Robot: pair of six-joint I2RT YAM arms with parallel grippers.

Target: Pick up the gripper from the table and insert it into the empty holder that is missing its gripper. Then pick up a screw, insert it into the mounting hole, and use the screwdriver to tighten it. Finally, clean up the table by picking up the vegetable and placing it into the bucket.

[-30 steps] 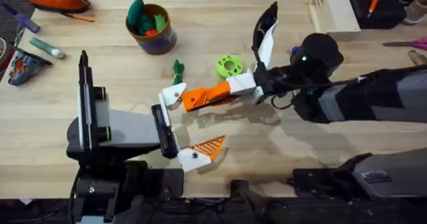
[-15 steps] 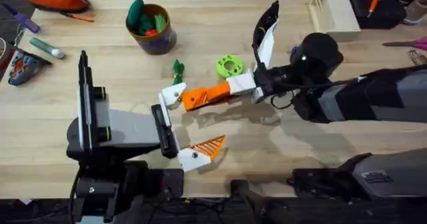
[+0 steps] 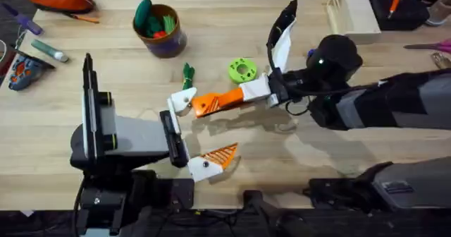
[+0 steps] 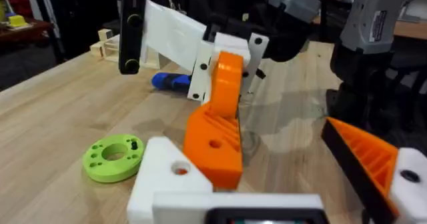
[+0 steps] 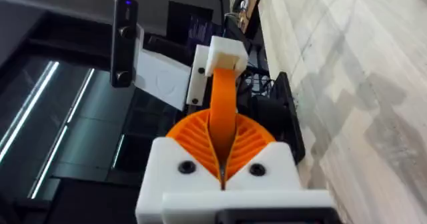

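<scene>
The orange gripper (image 3: 215, 101) is held clamped between the jaws of the right gripper (image 3: 248, 94) near the middle of the table (image 3: 331, 159). Its free end is pressed against the white holder (image 3: 182, 100) on the left gripper (image 3: 195, 135), whose jaws are spread wide, one bare white mount and one mount bearing an orange wedge (image 3: 222, 154). The vegetable (image 3: 187, 74) lies on the table just beyond the holder, beside a lime-green disc (image 3: 242, 70). The bucket (image 3: 159, 29) stands toward the far left edge. A blue screwdriver (image 4: 171, 82) is seen in part behind the right arm.
</scene>
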